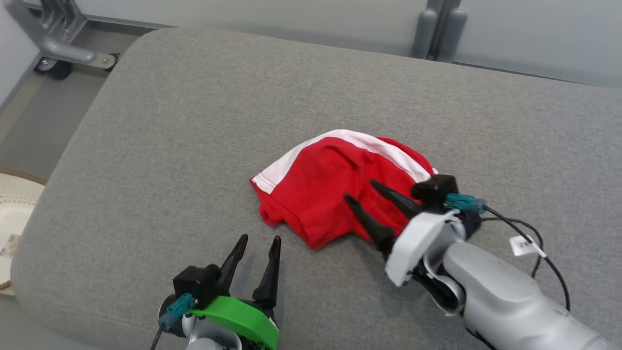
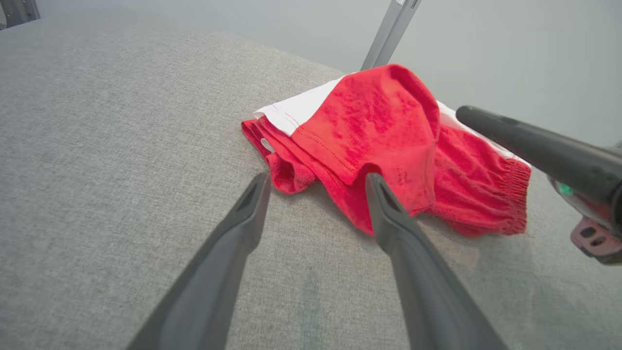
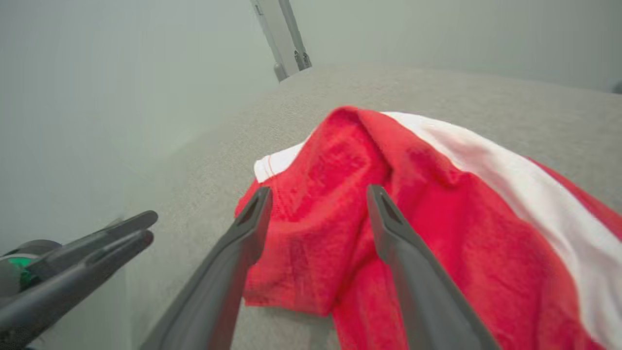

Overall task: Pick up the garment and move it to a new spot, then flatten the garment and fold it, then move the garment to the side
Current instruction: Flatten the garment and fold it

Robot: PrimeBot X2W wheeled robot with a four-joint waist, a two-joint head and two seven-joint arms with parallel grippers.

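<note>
The garment [image 1: 335, 187] is a red piece with a white band, lying crumpled in a heap on the grey cushion [image 1: 194, 146]. It also appears in the left wrist view as the garment [image 2: 384, 141] and close up in the right wrist view as the garment [image 3: 437, 218]. My right gripper [image 1: 360, 192] hovers over the heap's near right part, its fingers spread and nothing pinched between them; it is open [image 3: 318, 204]. My left gripper [image 1: 260, 240] is open too, just short of the garment's near edge, with its fingertips apart [image 2: 316, 182] above the cushion.
The cushion's rounded left edge drops to the floor, where a round pale basket [image 1: 14, 214] sits. A grey wheeled metal frame [image 1: 58, 43] stands at the far left. A wall panel runs behind the cushion. Black cables [image 1: 534, 243] trail off my right wrist.
</note>
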